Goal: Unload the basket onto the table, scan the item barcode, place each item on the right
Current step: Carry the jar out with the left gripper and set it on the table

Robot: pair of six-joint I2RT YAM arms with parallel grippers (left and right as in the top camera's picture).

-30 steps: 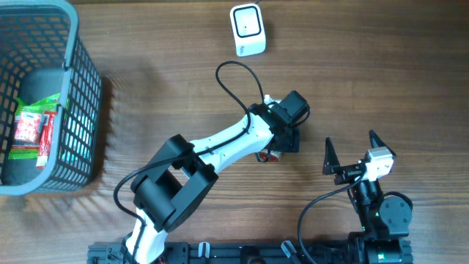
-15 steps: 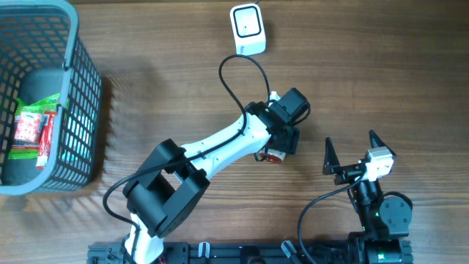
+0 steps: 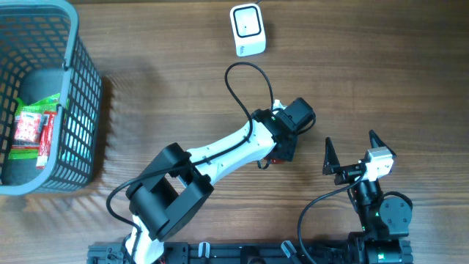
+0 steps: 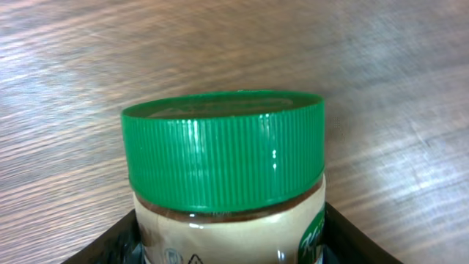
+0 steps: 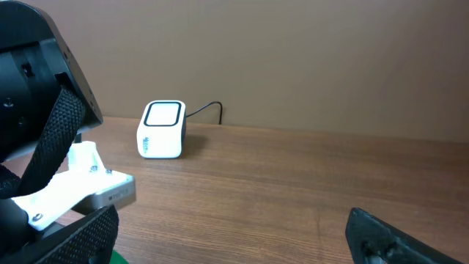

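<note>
A jar with a green ribbed lid (image 4: 223, 150) and pale beige label sits between the black fingers of my left gripper (image 4: 231, 238). Both fingers press against its sides, so the gripper is shut on it. From overhead the left gripper (image 3: 282, 150) covers the jar, and only a red scrap of its label (image 3: 273, 160) shows at the wrist's lower edge. No barcode shows on it in any view. The white scanner (image 3: 248, 29) stands at the table's far edge, also in the right wrist view (image 5: 162, 130). My right gripper (image 3: 350, 141) hangs open and empty to the right.
A grey mesh basket (image 3: 82, 81) at the far left holds red-and-green packets (image 3: 33, 132). The scanner's black cable (image 5: 209, 108) runs off behind it. The left arm's black cable (image 3: 245, 84) loops over the wood between the arm and the scanner.
The left jaws have closed in onto the jar, and the left wrist has shifted slightly right and toward the front. The right arm has not moved.
</note>
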